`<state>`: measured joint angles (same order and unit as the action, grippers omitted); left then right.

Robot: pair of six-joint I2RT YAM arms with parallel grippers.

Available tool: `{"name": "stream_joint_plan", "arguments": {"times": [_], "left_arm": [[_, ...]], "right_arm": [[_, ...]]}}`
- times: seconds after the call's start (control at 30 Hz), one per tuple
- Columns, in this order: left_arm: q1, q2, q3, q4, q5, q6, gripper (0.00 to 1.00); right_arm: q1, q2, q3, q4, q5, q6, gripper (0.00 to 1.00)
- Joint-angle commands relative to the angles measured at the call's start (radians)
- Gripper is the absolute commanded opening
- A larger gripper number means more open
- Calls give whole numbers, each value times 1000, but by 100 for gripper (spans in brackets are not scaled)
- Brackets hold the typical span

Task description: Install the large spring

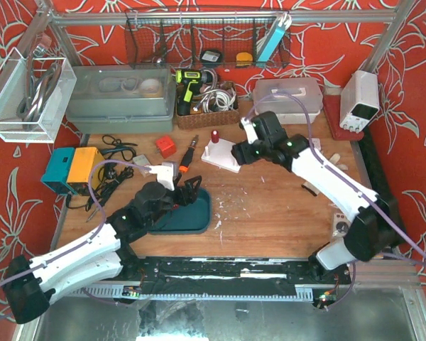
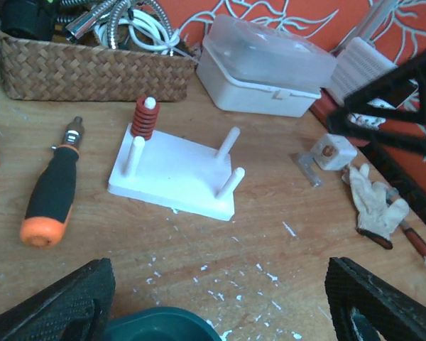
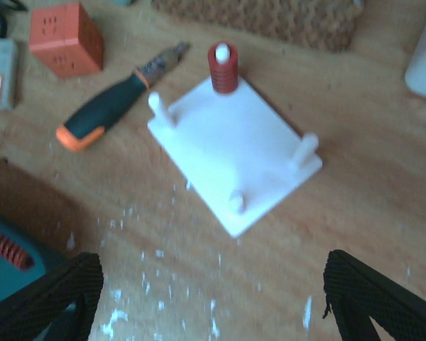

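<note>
Jaws on the left gripper are wide open and hold nothing. It hangs high over the tray, at the near left. Jaws on the right gripper are wide open too, and empty. It hangs just beside the right side of the base.

One red spring, the tray spring, lies flat in the tray. Another, the peg spring, already sits on the far left peg of the base. The other three pegs are bare. Which spring is the large one cannot be told. The tray spring looks like the one left to place.

To do this step well, the left gripper should come straight down over the tray spring. It should pinch it across the middle without squashing it. Then the spring should be stood upright, lined up over a bare peg and slid down gently. The base looks light, so the right gripper may need to hold it flat.

Only the right wrist view shows the tray spring. In the top view the left arm hides that spot, and the left wrist view sees just the tray's rim. The left wrist view shows all four pegs sharp, plus a glove at the right. The right wrist view is blurry.
</note>
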<state>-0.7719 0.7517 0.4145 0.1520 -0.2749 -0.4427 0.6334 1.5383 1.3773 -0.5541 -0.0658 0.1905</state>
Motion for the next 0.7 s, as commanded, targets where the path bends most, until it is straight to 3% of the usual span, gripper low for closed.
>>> {"name": "stream_joint_plan", "arguments": {"times": [0.0, 0.2, 0.3, 0.47, 0.6, 0.67], "left_arm": [[5, 37, 132, -261, -36, -97, 80], [8, 125, 330, -521, -17, -2, 87], [8, 174, 420, -621, 148, 254, 86], [8, 294, 557, -799, 127, 641, 78], [8, 312, 519, -819, 152, 945, 75], [8, 298, 453, -826, 257, 1115, 75]], "right_arm": [[0, -156, -176, 71, -12, 33, 87], [-1, -354, -431, 191, 6, 52, 87], [0, -411, -501, 238, 55, 55, 87], [-1, -512, -571, 295, 108, 70, 88], [-1, -593, -624, 342, 164, 74, 88], [0, -627, -653, 371, 199, 73, 89]]}}
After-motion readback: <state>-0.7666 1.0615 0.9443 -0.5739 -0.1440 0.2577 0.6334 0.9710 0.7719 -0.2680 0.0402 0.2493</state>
